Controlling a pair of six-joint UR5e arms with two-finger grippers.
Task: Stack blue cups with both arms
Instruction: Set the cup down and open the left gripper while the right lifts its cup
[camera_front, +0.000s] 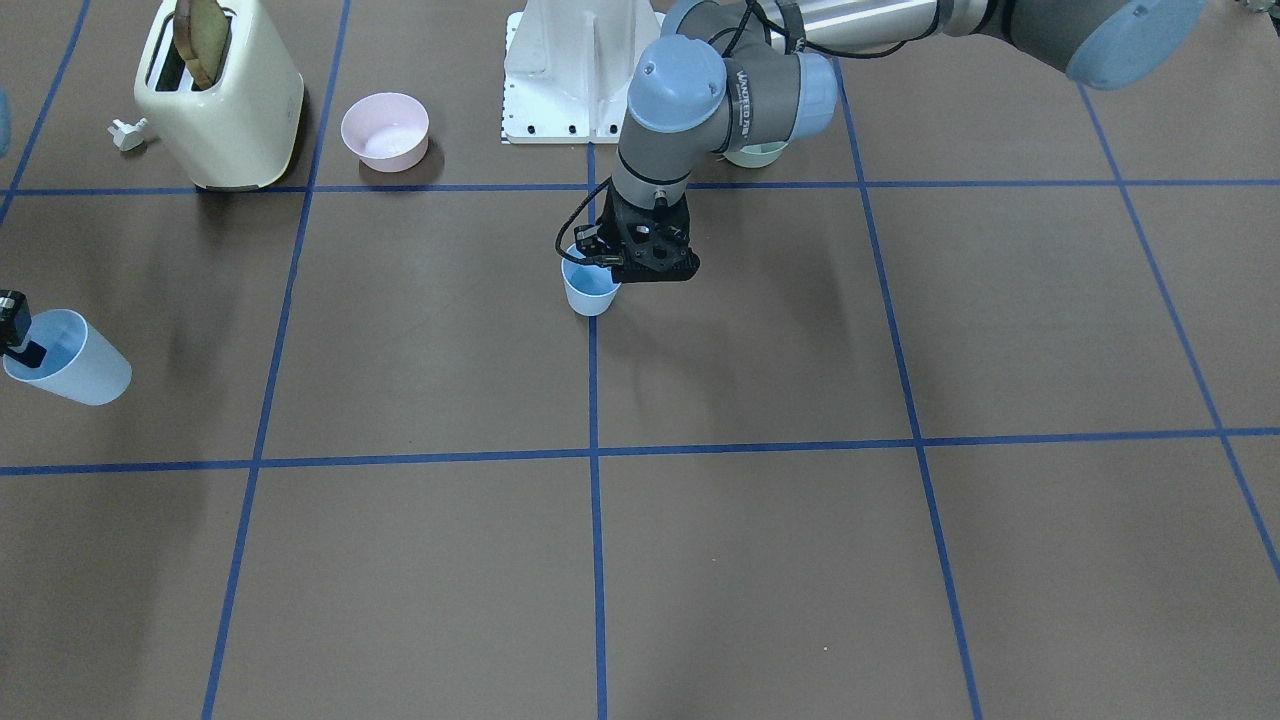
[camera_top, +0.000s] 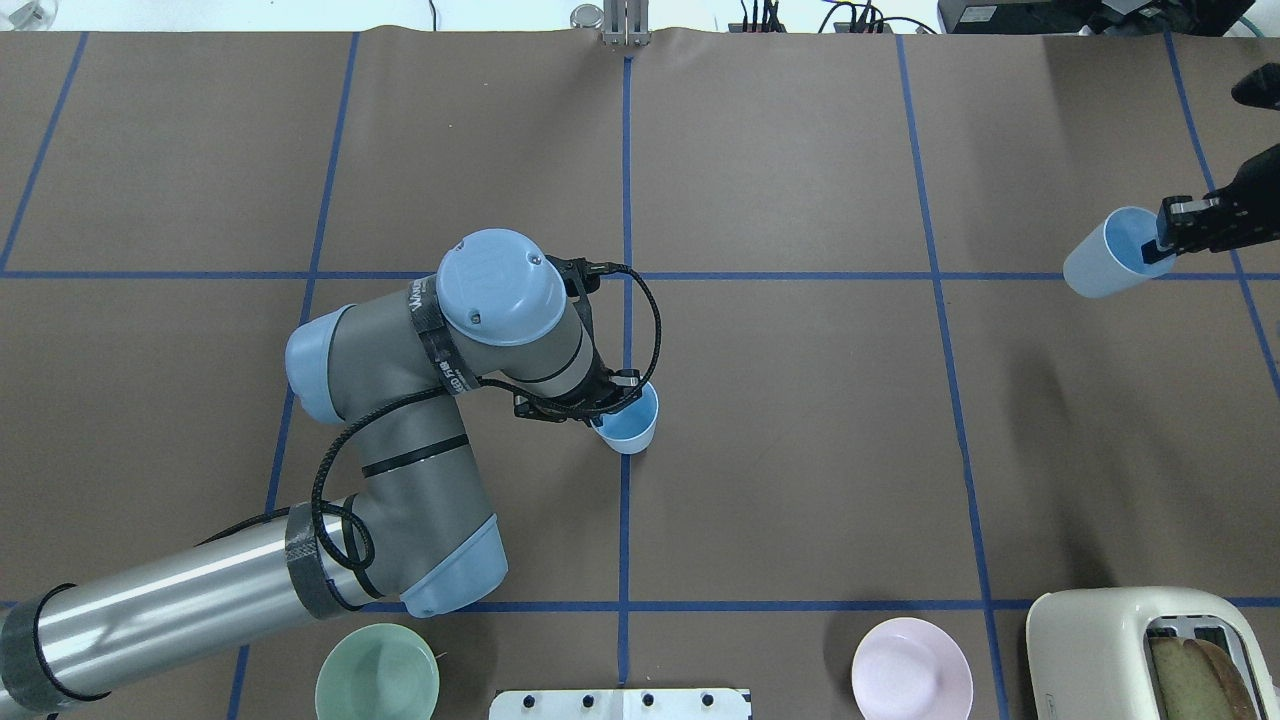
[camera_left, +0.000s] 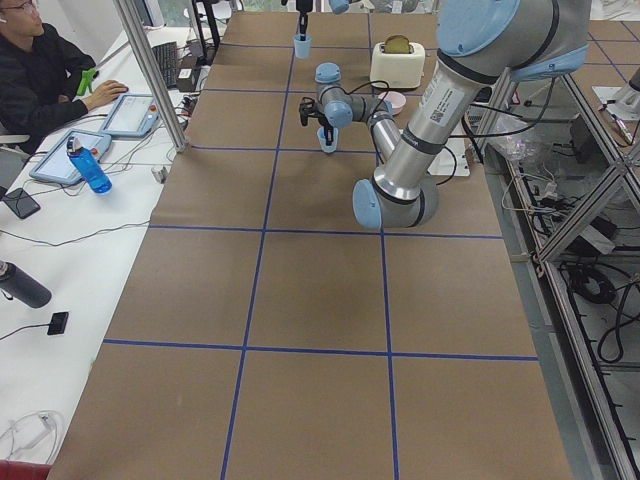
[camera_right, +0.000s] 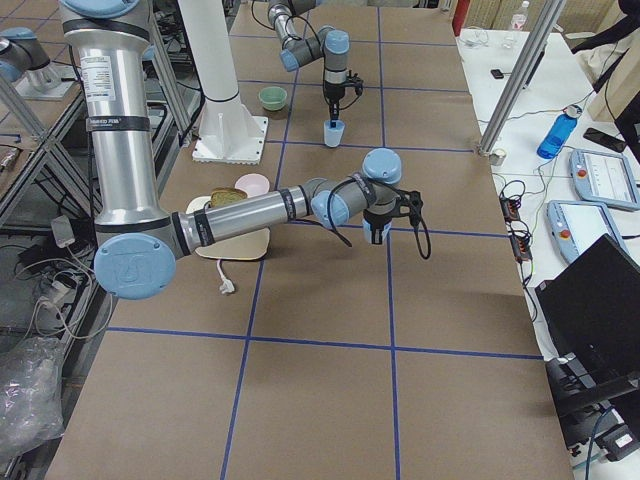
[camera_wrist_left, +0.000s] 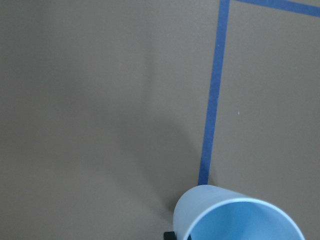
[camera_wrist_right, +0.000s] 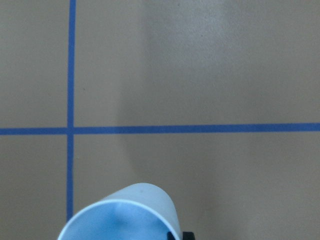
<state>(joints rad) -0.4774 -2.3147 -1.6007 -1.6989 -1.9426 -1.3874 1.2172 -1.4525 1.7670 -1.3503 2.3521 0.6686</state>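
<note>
The brown table (camera_top: 800, 150), marked into squares with blue tape, carries everything. The left arm (camera_top: 400, 500) reaches in to the middle of it; the right arm (camera_right: 250, 208) stretches out well to the side. A cream toaster (camera_front: 225, 110) stands near the robot's base on its right. Beside it is a pink bowl (camera_front: 385, 130), and a green bowl (camera_top: 378, 672) sits on the other side of the base.

The centre cup (camera_top: 632, 425) stands upright on the middle tape line. The side cup (camera_top: 1105, 260) is well apart from it, near the table's right end, and looks raised off the surface. The left gripper (camera_top: 615, 398) is clamped over the centre cup's rim. The right gripper (camera_top: 1165, 245) pinches the side cup's rim, with one finger inside.
</note>
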